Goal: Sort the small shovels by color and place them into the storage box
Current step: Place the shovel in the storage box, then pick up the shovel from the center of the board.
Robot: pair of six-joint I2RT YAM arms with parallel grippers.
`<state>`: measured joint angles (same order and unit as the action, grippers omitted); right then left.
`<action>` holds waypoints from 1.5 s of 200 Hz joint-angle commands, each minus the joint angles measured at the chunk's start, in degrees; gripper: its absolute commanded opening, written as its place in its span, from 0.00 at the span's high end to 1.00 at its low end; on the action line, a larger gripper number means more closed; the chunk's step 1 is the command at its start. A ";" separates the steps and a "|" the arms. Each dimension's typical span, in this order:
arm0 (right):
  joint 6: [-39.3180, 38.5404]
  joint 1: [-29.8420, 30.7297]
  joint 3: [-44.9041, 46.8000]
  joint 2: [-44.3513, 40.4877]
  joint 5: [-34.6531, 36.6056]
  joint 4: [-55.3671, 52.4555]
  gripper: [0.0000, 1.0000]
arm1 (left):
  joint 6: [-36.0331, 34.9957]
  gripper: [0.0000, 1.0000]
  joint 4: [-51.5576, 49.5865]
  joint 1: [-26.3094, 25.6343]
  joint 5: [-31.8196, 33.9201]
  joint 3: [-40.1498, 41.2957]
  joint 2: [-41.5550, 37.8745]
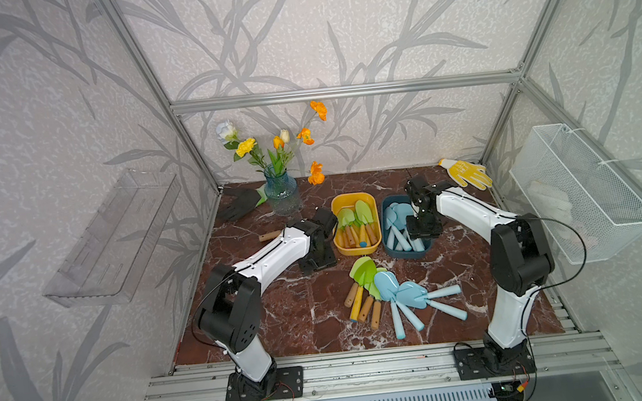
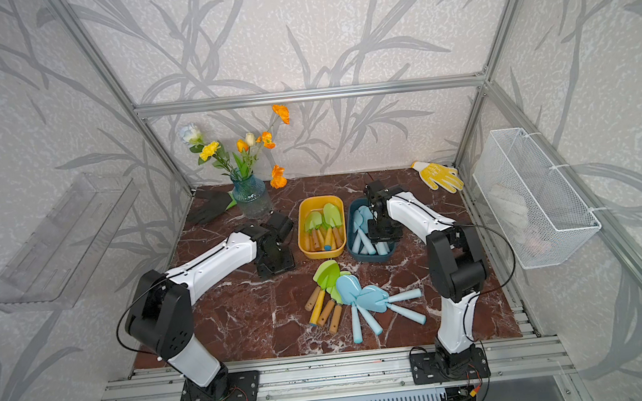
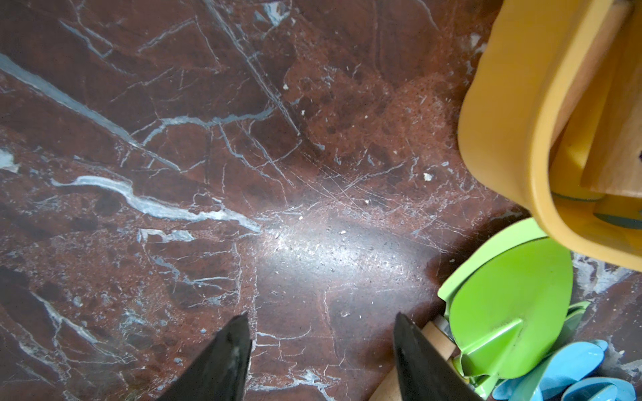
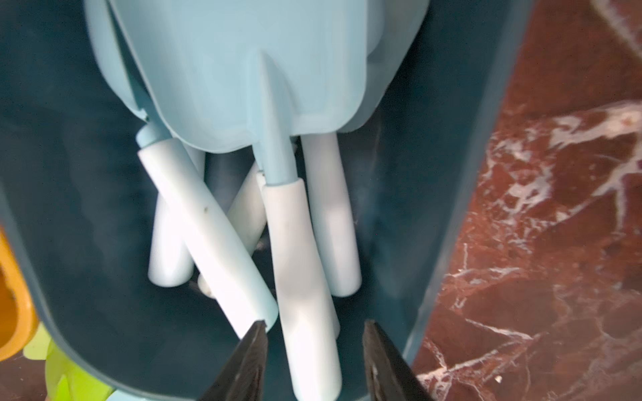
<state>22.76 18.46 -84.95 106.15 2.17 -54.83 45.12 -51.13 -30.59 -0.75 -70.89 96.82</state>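
Two storage boxes stand side by side at mid-table. The yellow box (image 1: 334,228) (image 2: 300,231) (image 3: 503,139) holds green-bladed small shovels (image 1: 362,211). Light blue shovels (image 1: 395,218) (image 4: 243,69) fill the dark blue box (image 1: 405,256) (image 2: 369,260) (image 4: 451,173). In front of the boxes lies a mixed pile of green shovels (image 1: 362,272) (image 3: 510,295) and blue shovels (image 1: 386,285) (image 3: 573,368). My left gripper (image 1: 316,265) (image 3: 321,317) hangs open over bare table, left of the yellow box. My right gripper (image 1: 425,233) (image 4: 314,324) is open over the blue box. A blue handle (image 4: 298,260) lies loose between its fingers, with a gap on each side.
At the back left stand a blue glass vase of flowers (image 1: 281,193) and a dark glove (image 1: 239,205). A yellow glove (image 1: 467,173) lies at the back right. A wooden handle (image 1: 270,235) pokes out behind my left arm. A wire basket (image 1: 579,192) hangs on the right wall.
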 commanded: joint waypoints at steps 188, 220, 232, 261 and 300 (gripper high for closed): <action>2.01 -0.26 10.18 -13.33 0.61 0.62 0.53 | -7.24 0.42 0.78 -12.62 -8.27 3.61 6.22; 2.11 -0.24 11.11 -13.75 0.51 0.67 0.53 | -8.21 0.43 1.43 -12.57 -9.90 3.22 8.91; 2.19 -0.26 11.54 -13.79 0.54 0.85 0.53 | -8.46 0.44 1.43 -12.64 -10.20 3.30 9.94; 2.72 -0.26 12.30 -14.03 0.20 1.24 0.53 | -8.73 0.46 1.69 -12.65 -11.10 3.74 11.45; 3.05 -0.26 13.00 -14.34 -0.24 1.57 0.53 | -8.43 0.68 1.01 -12.69 -9.50 4.44 11.80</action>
<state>25.15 18.41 -72.55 93.86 2.35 -53.60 36.97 -49.63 -43.16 -11.94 -68.10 106.87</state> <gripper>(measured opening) 0.470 0.392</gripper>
